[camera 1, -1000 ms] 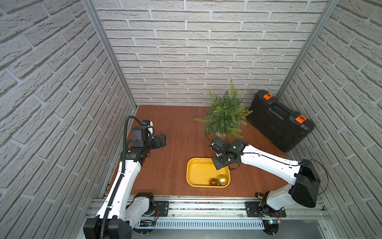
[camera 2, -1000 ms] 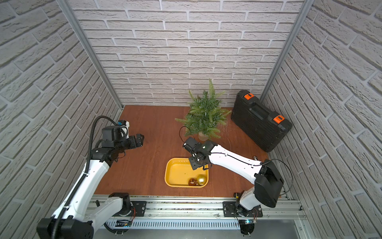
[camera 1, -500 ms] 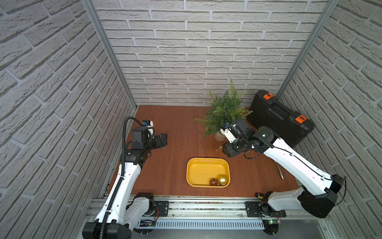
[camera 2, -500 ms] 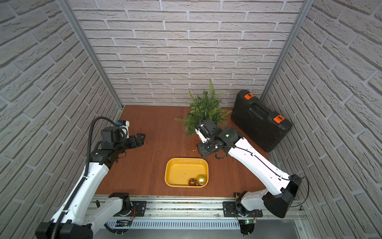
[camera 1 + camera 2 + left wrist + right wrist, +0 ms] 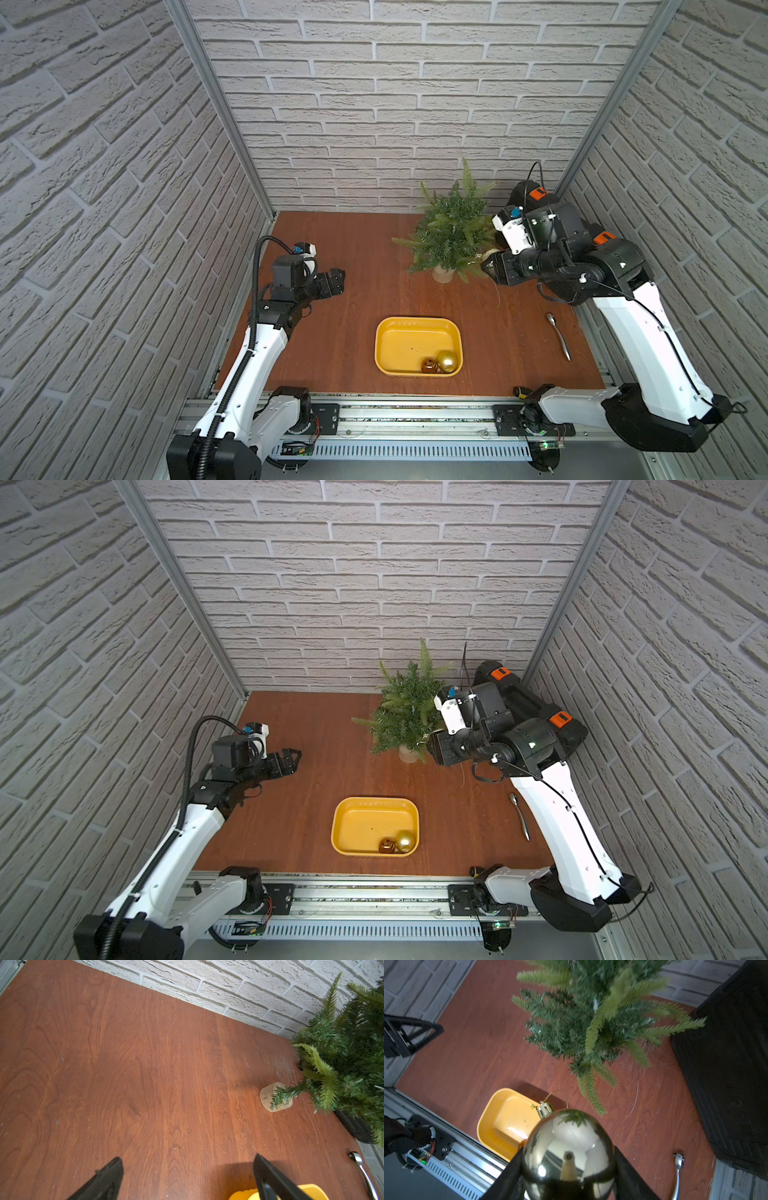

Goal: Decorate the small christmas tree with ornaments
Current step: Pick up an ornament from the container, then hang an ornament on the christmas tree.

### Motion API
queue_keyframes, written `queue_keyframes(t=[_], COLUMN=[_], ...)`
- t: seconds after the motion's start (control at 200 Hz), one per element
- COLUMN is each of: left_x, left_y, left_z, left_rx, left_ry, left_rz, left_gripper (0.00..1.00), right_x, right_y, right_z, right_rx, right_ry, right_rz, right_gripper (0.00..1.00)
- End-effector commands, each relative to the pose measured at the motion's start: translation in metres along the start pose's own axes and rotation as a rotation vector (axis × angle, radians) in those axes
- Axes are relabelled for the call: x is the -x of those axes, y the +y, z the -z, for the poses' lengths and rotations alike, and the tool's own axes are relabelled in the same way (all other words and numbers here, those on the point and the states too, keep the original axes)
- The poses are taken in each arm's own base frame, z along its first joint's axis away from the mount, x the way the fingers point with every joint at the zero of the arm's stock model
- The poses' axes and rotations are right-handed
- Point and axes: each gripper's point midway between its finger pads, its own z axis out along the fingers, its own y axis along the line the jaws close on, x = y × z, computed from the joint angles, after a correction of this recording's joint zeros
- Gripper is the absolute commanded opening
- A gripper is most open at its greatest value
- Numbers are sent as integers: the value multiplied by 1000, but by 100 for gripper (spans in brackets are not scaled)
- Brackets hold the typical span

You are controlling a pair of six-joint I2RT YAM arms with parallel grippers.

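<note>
Ok, both top views: small christmas tree (image 5: 453, 232) upright at the worktop (image 5: 353, 249) back, right gripper (image 5: 487, 267) just beside its fronds. Matte gold ball (image 5: 447, 360) and amber ball (image 5: 429, 365) sit side by side in the yellow tray (image 5: 405, 343).
Left wrist: left gripper (image 5: 187, 1180) jaws spread wide, empty.
Right wrist: jaws clamped on the shiny pale-gold ball (image 5: 569, 1155), near the lower fronds.
</note>
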Motion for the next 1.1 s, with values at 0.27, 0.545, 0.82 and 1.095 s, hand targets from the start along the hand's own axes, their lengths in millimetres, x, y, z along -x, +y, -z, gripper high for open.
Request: queue_keyframes(t=[0.27, 0.545, 0.82, 1.095], left_x=[11, 12, 12, 13], left_y=[0, 6, 6, 7], left_z=[22, 29, 27, 27], left_rx=[27, 62, 46, 43], left_ry=[-60, -64, -63, -64], left_rz=[-74, -104, -92, -83], left_gripper=[98, 98, 98, 98], right_x=[48, 69, 75, 84], right_y=[-13, -34, -42, -40], right_z=[16, 17, 6, 1], right_rx=[-1, -88, -110, -92], right_ry=[-69, -115, -107, -119], right_rz=[-72, -97, -94, -90], right_gripper=[43, 43, 43, 43])
